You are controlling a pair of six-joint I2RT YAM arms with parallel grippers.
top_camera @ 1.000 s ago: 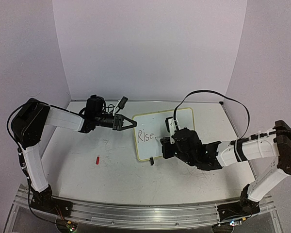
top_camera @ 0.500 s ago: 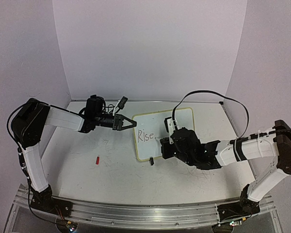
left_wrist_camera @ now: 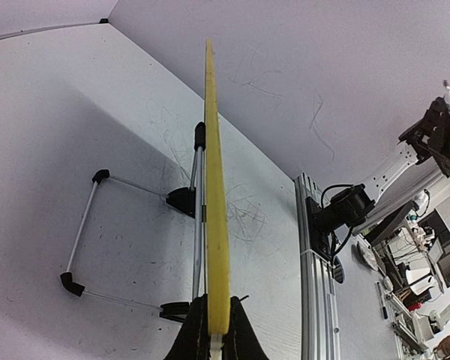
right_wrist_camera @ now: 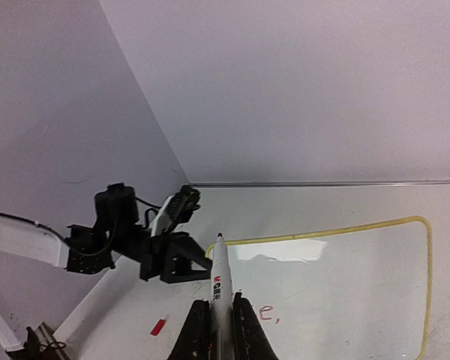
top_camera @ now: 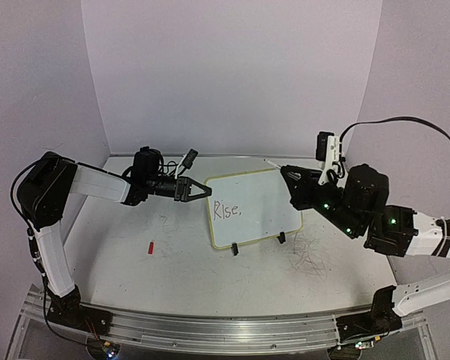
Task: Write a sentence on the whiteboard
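The sentence (top_camera: 226, 211) on the whiteboard (top_camera: 262, 199) is just "Rise," with more to write; the left claw (top_camera: 203, 190) pinches its rim, the right claw (top_camera: 288, 177) pinches the marker (right_wrist_camera: 220, 274) off it.

Both arms are built alike, with white shell links between black joint housings. The left arm (top_camera: 97, 184) ends in the black left gripper (top_camera: 207, 190), which has angular, tapering jaws and a small black-and-white camera (top_camera: 187, 159) above it. The right arm (top_camera: 405, 232) shows small green lights on its black joints, and a black cable (top_camera: 405, 120) arcs to its wrist camera (top_camera: 328, 154) (the left arm carries a thinner one by its shoulder). Black bases (top_camera: 64, 304) sit on an aluminium rail (top_camera: 210, 326).
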